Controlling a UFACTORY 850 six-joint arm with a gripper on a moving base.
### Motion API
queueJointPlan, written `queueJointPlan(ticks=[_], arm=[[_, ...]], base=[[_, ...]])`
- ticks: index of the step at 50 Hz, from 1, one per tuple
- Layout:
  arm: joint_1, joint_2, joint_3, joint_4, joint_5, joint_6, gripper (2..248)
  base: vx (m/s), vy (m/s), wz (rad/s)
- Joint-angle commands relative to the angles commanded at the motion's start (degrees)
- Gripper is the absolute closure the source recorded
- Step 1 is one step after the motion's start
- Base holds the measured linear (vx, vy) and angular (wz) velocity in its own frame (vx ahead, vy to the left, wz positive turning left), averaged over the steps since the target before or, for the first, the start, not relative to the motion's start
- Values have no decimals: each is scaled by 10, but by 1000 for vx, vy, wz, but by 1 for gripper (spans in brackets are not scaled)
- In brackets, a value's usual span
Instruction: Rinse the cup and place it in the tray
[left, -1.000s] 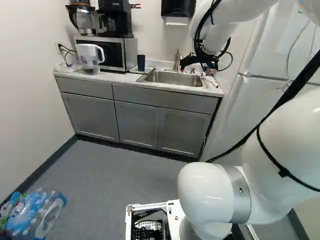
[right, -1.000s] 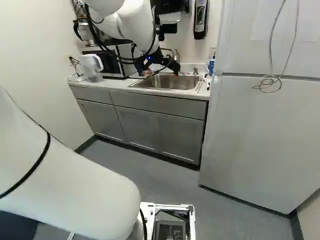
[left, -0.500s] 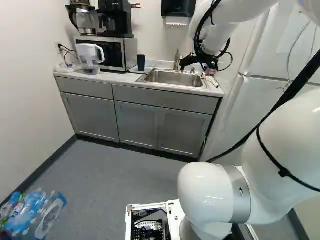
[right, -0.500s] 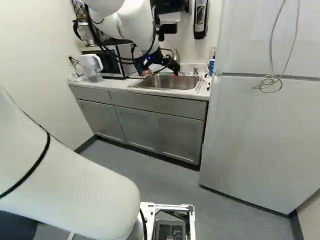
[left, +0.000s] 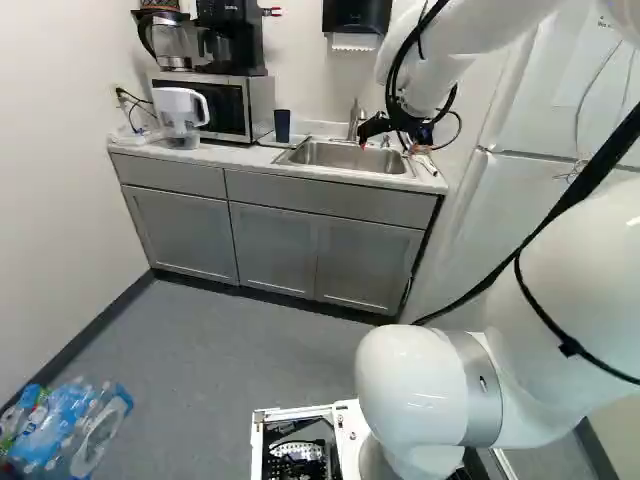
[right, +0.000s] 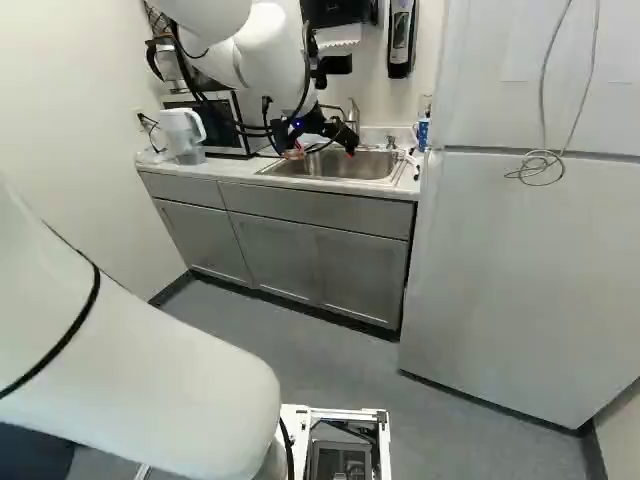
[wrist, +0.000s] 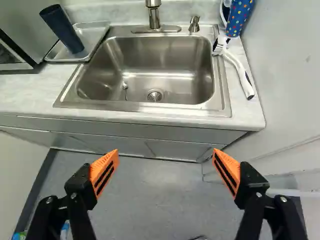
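"So, how far along was it?"

"The cup (wrist: 62, 29) stood upright in the tray (wrist: 93, 35), at eleven o'clock from the gripper (wrist: 166, 156), so placing looked done."

"And rinsing?"

"I couldn't tell. If it wasn't rinsed, a trip to the sink (wrist: 145, 75), at twelve o'clock, and back remained."

"The fingers (wrist: 106, 170)?"

"Spread wide, grasping nothing, well apart from the cup."

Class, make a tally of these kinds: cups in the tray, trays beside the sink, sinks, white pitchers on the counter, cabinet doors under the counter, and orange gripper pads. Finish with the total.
Cup: 1
Tray: 1
Sink: 1
White pitcher: 1
Cabinet doors: 3
Orange gripper pads: 2
Total: 9
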Motion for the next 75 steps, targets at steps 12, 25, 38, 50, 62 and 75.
queueJointPlan(ticks=[12,25,38,50,62,75], arm=[[6,2,23,-2,33,1,3],[14,4,55,-5,79,1,3],[23,7,95,-8,136,2,3],[34,10,138,-11,198,3,3],[46,13,189,-15,270,5,3],[61,18,248,-20,355,6,3]], base=[[0,0,0],[0,0,0],[0,0,0],[0,0,0],[0,0,0],[0,0,0]])
